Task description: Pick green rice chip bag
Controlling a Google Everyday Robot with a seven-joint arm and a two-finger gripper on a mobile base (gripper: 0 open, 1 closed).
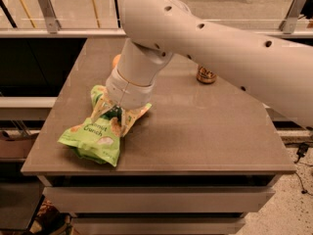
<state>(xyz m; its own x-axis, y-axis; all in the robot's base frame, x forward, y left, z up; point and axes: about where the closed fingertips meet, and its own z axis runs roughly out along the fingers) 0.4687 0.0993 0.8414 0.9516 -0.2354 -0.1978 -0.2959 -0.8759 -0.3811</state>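
The green rice chip bag (94,137) lies on the brown table (195,131) near its front left corner, light green with "Crunch" lettering and chip pictures. My gripper (116,114) comes down from above on the big white arm (205,38). Its pale fingers (101,106) are shut on the bag's far end. That end is bunched and pulled up between them, while the near end rests on the table. The wrist hides the bag's top edge.
A small brown can (206,75) stands at the back right of the table. An orange object (116,61) peeks out behind the wrist. A glass railing with metal posts (44,9) runs behind the table, with drawer fronts below the front edge.
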